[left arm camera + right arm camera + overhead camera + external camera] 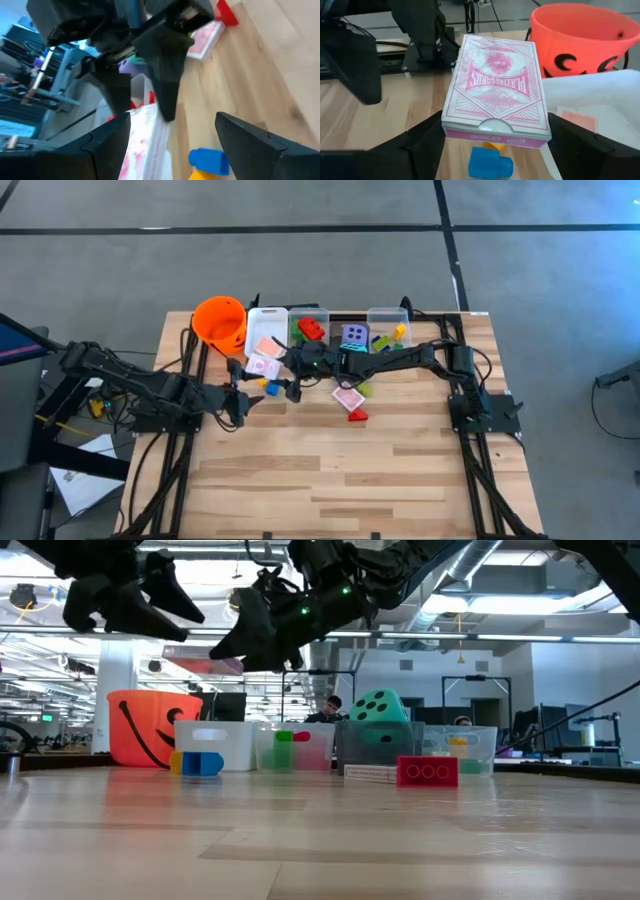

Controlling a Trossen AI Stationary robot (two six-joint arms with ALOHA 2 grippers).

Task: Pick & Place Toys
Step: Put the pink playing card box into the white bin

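Playing-card box (495, 90), pink-and-white, sits clamped flat between your right gripper (495, 137) fingers, raised over the table just beside the white bin (267, 320), long axis running out from the jaws. Your left gripper (243, 402), jaws spread and empty, hangs close alongside. Blue brick (490, 162) lies underneath.

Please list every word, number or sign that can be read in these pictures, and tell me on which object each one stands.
"PLAYING CARDS": printed upside down on the pink-white cardboard card box held in the right end effector.
Small print on that box's front edge: too blurred to read.
Black curved face marks, no letters: on the orange plastic bucket.
Dark pips, no digits: on the teal soft die.
Second pink-white card pack on the table: print too small to read.
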